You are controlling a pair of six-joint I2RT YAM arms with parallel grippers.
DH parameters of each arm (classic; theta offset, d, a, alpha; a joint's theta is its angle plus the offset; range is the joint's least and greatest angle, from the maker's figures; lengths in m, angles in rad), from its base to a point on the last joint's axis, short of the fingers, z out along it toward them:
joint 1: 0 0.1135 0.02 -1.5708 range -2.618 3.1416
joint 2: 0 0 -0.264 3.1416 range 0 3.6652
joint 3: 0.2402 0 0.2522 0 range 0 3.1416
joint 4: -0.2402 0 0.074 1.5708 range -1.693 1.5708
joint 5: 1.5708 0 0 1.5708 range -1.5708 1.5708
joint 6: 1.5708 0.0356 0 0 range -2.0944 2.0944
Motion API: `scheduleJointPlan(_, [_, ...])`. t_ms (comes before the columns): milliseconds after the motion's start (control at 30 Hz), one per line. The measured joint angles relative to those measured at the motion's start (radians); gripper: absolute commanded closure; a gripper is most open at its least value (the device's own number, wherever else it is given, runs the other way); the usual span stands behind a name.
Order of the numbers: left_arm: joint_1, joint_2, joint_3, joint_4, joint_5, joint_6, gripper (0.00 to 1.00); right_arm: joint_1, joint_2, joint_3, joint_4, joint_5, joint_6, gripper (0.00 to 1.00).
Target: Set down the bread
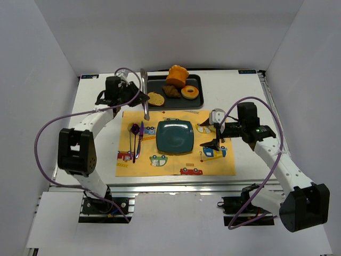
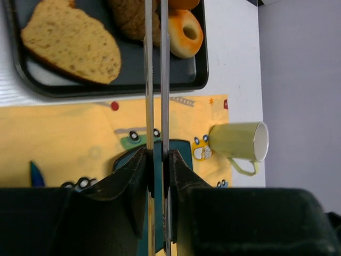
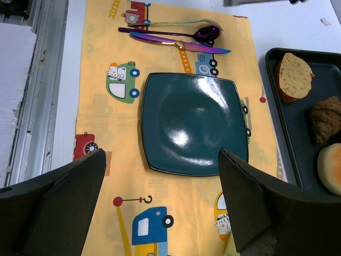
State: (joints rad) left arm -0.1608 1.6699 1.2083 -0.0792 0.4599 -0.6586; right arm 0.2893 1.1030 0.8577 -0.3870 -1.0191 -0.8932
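Note:
The bread lies at the left end of the black tray. In the left wrist view the bread is a tan slice with a brown crust. My left gripper is shut on metal tongs, held above the tray's left edge just left of the bread. In its wrist view the gripper squeezes the tongs' two arms close together. The teal plate is bare on the yellow mat. My right gripper is open and empty to the plate's right. Its wrist view shows the plate and the bread.
The tray also holds a croissant, a donut and an orange pastry. A pale green mug stands upright to the right of the plate. A purple spoon and knife lie left of the plate on the mat.

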Motion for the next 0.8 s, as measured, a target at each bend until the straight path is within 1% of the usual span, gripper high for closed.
scheduleJointPlan(33, [-0.01,0.026,0.027,-0.006,-0.002,-0.011,0.64,0.0,-0.002,-0.002,0.001,0.001,0.0,0.11])
scheduleJointPlan(133, [-0.042,0.093,0.117,-0.055,-0.012,-0.022,0.59,-0.002,-0.005,-0.004,0.001,0.007,0.0,0.11])
scheduleJointPlan(167, [-0.05,0.108,0.14,-0.071,-0.015,-0.023,0.56,-0.002,-0.007,-0.005,0.001,0.009,0.0,0.11])
scheduleJointPlan(400, [-0.084,0.151,0.213,-0.153,-0.032,-0.018,0.5,-0.008,-0.018,-0.005,0.001,0.017,0.0,0.11])
scheduleJointPlan(567, [-0.084,0.152,0.232,-0.225,-0.071,0.005,0.5,-0.01,-0.018,-0.006,0.001,0.022,0.0,0.1])
scheduleJointPlan(633, [-0.084,0.149,0.232,-0.245,-0.089,0.003,0.53,-0.013,-0.018,-0.013,0.004,0.022,0.0,0.1])
scheduleJointPlan(800, [-0.084,0.085,0.155,-0.254,-0.142,-0.068,0.58,-0.015,-0.018,-0.039,0.009,0.022,0.003,0.11])
